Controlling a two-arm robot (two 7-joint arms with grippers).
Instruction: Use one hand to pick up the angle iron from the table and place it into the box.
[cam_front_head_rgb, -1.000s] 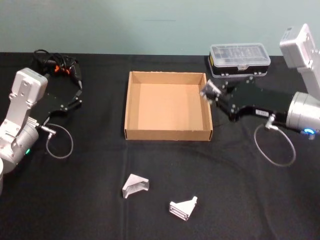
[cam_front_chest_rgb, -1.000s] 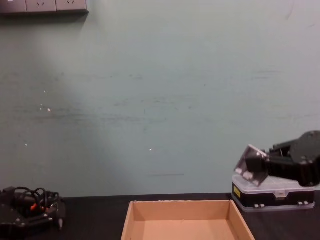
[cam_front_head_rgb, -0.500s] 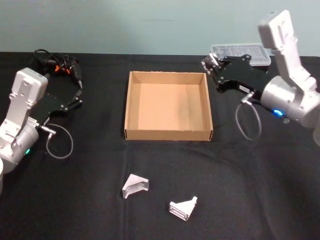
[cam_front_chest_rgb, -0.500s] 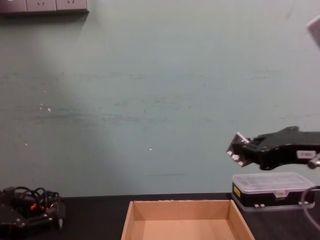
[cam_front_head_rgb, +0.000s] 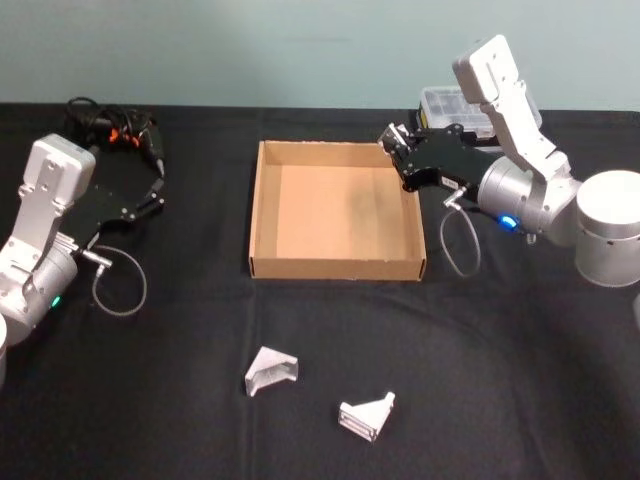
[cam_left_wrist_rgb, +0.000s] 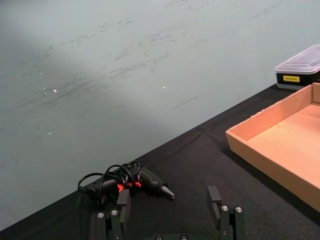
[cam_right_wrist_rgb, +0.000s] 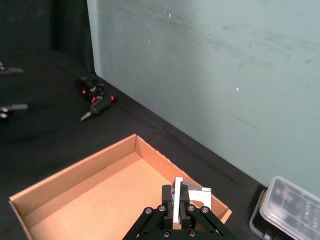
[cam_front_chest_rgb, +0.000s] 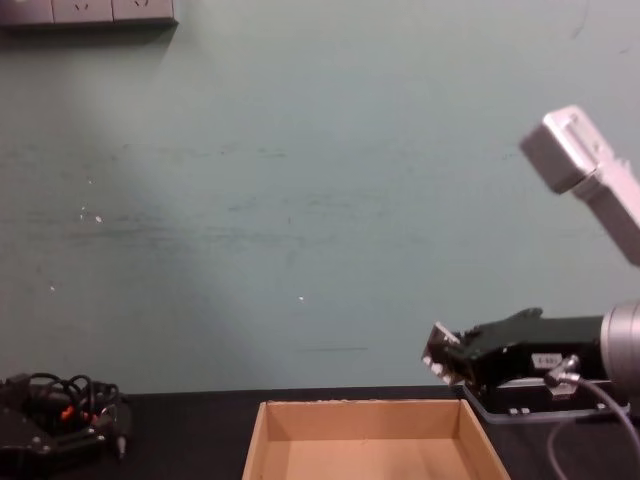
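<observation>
Angle iron (cam_right_wrist_rgb: 194, 192) pinched in the right gripper (cam_front_head_rgb: 397, 143) hangs above the box's (cam_front_head_rgb: 335, 268) far right corner. Two more irons (cam_front_head_rgb: 270, 372) (cam_front_head_rgb: 366, 415) lie on the table (cam_front_head_rgb: 520, 380) in front. Left gripper (cam_left_wrist_rgb: 168, 195) sits off left, fingers spread.

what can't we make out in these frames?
Silver metal angle iron: right wrist view, shut jaws of the right gripper cover most of it.
Shallow tan cardboard box: chest view, bottom edge cuts off its front.
Black plastic case with clear lid: head view, right arm covers most of it.
Left gripper: left wrist view, bottom edge cuts off its open jaws' base.
</observation>
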